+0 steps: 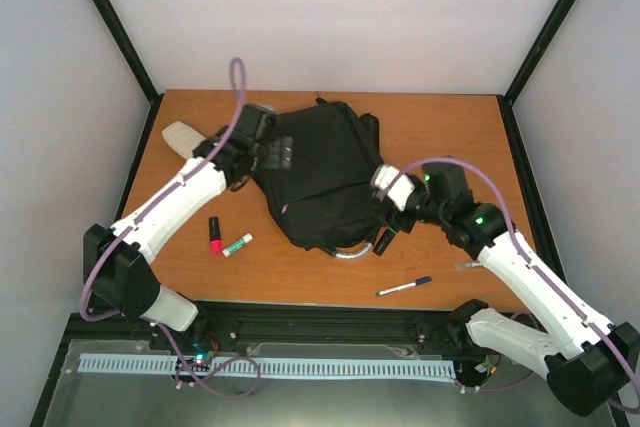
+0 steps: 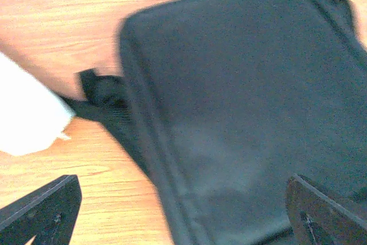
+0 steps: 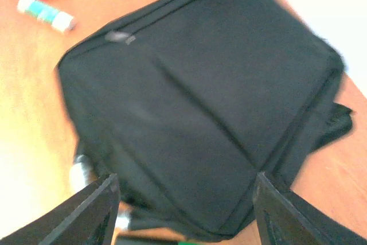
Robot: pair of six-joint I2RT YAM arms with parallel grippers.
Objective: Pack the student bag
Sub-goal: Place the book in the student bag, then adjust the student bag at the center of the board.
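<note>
Wooden table (image 1: 450, 137) carries the student bag (image 1: 320, 172) at centre frame; left gripper (image 2: 183, 216) and right gripper (image 3: 186, 207) both hang released, jaws spread over its fabric

A wooden desk (image 1: 440, 137) with an orange-brown top carries everything. The black student bag (image 1: 320, 177) lies flat on it, skewed, in the middle towards the far edge, with its silvery curved handle (image 1: 358, 252) pointing to the near side. A cream pouch (image 1: 183, 136) lies at the far left, just beside the bag's corner. Near the bag's left front lie a black highlighter with a pink end (image 1: 214, 235) and, just beside it, a green-and-white tube (image 1: 238, 244). A dark-capped pen (image 1: 404, 287) lies alone near the front edge, right of middle.
</note>
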